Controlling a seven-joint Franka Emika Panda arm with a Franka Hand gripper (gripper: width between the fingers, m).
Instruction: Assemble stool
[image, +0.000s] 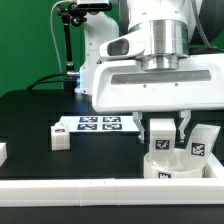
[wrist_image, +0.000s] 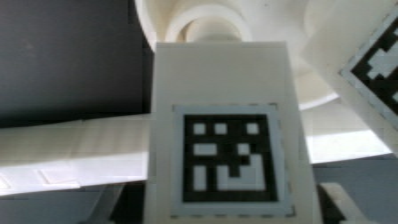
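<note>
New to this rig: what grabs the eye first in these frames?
The big white gripper dominates the exterior view's right, clamping a tagged leg block over the round seat. A loose leg block lies on the black table beside the marker board, toward the exterior view's left.

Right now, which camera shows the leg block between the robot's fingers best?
The wrist view: the leg block fills the picture, with its tag facing the camera. The exterior view shows it only small, tag and all, between the fingers and above the seat.
</note>
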